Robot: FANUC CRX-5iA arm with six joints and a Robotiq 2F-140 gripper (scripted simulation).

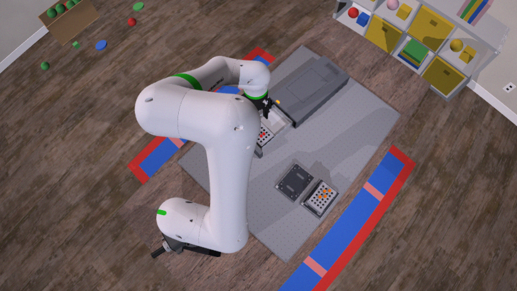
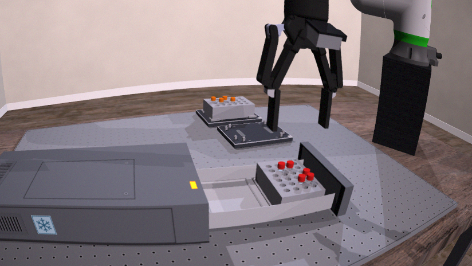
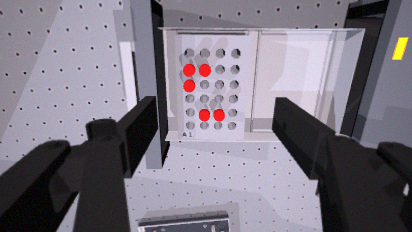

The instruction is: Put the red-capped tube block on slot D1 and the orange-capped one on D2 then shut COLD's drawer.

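Note:
The red-capped cooling block (image 1: 266, 139) (image 2: 268, 184) (image 3: 212, 92) sits in the front part of the drawer (image 2: 270, 216) (image 3: 295, 75), beside its front panel; several red caps show. The drawer is open and its rear part is empty. The lamp (image 1: 277, 101) (image 2: 193, 184) (image 3: 400, 48) on COLD (image 1: 307, 86) (image 2: 98, 218) is lit. The orange-capped block (image 2: 227, 111) (image 1: 325, 205) sits on D2 (image 2: 201, 114); it looks flat. D1 (image 1: 294, 182) (image 2: 254, 133) (image 3: 190, 227) is empty. My gripper (image 2: 298, 128) (image 3: 215, 113) is open and empty, above the drawer area, higher than the red-capped block.
The drawer's grey front panel (image 2: 345, 198) (image 3: 147, 75) stands taller than its pale side walls. D2's block stands just beyond D1. The perforated deck (image 1: 347, 133) (image 2: 396, 184) carries the cooler and both slots. The arm (image 1: 228, 162) hides part of the drawer in the top view.

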